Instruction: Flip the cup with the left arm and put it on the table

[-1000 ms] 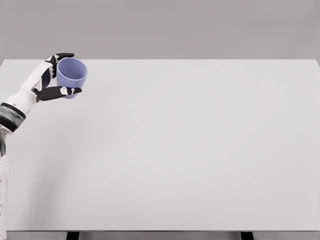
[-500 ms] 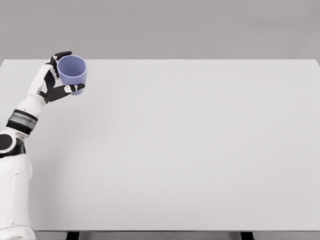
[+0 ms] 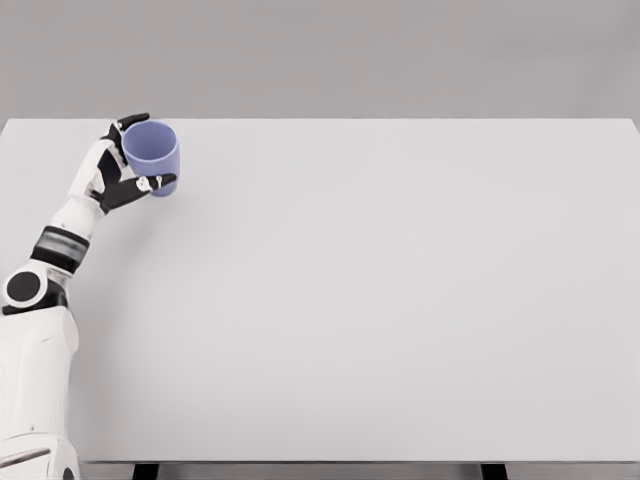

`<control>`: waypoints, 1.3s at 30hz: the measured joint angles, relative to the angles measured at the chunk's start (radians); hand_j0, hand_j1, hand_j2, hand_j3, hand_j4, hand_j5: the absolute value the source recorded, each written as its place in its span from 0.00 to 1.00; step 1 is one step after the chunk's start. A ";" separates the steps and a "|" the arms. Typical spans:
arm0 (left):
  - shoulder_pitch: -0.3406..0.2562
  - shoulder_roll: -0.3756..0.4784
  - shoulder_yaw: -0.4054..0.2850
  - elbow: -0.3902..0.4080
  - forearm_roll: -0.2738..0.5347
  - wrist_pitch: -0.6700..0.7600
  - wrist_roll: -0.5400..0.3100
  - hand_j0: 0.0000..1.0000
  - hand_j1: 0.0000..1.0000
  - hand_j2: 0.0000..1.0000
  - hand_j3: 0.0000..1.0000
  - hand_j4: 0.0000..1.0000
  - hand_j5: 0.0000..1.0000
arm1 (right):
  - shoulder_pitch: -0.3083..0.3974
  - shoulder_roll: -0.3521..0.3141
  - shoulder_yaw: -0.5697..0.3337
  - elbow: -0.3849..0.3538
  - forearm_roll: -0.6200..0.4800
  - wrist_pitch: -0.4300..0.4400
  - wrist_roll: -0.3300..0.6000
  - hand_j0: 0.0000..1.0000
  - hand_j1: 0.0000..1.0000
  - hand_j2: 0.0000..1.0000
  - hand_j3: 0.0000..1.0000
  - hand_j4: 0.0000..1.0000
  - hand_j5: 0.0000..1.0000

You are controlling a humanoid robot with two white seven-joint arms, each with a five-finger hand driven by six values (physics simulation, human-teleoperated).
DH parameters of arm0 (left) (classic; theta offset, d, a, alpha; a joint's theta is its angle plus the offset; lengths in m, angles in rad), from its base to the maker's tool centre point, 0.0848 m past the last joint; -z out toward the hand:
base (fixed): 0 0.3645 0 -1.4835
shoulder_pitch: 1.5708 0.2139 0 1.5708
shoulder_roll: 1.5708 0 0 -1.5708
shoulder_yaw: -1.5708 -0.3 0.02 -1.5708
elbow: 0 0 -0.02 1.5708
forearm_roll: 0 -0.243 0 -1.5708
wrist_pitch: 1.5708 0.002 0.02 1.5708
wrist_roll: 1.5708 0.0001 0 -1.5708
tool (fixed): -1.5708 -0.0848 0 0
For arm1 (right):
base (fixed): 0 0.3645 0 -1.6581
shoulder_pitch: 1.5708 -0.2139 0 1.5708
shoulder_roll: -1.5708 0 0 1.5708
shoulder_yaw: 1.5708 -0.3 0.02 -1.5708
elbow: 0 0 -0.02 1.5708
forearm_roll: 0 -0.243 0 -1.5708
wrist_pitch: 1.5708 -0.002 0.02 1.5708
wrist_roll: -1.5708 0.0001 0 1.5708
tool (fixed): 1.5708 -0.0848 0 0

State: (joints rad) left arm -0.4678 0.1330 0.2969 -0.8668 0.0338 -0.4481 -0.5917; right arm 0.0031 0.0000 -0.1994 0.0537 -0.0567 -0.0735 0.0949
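Holding a Blue Cup Near the Desk's Far Left Corner

Gripping the cup [image 3: 152, 156] is the left hand [image 3: 118, 170], whose dark fingers [image 3: 131, 121] wrap behind the cup's far side while the thumb presses across its near wall, just below the middle. The cup is a plain periwinkle blue, without a handle on the side that shows. It stands close to upright, mouth upward and tipped slightly toward the camera, so a little of the inner wall is visible through the rim. Whether its base touches the desk [image 3: 380, 290] or hangs just above it cannot be told from this view.

Relative to the desk, the cup sits near the far left corner, just inside the far edge and a short way in from the left edge.

From the hand, the white left arm [image 3: 40, 320] runs down and to the left, past a grey and black band at the wrist and a round black joint lower down, then thickens into a white forearm shell that leaves the picture at the desk's near left corner.

The desk is a broad, pale grey slab that fills most of the view. Two dark legs [image 3: 146, 471] show beneath its near edge, one toward each end. Behind the desk's far edge rises a flat grey wall [image 3: 400, 55].
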 measured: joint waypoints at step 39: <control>-0.017 0.001 -0.012 0.090 0.047 0.013 0.000 0.97 0.97 0.97 0.97 0.97 0.97 | 0.000 0.000 0.000 0.000 0.000 0.000 0.000 1.00 1.00 1.00 1.00 1.00 1.00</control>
State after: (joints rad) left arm -0.4847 0.1342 0.2848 -0.7773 0.0807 -0.4350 -0.5921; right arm 0.0031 0.0000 -0.1994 0.0537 -0.0567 -0.0733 0.0949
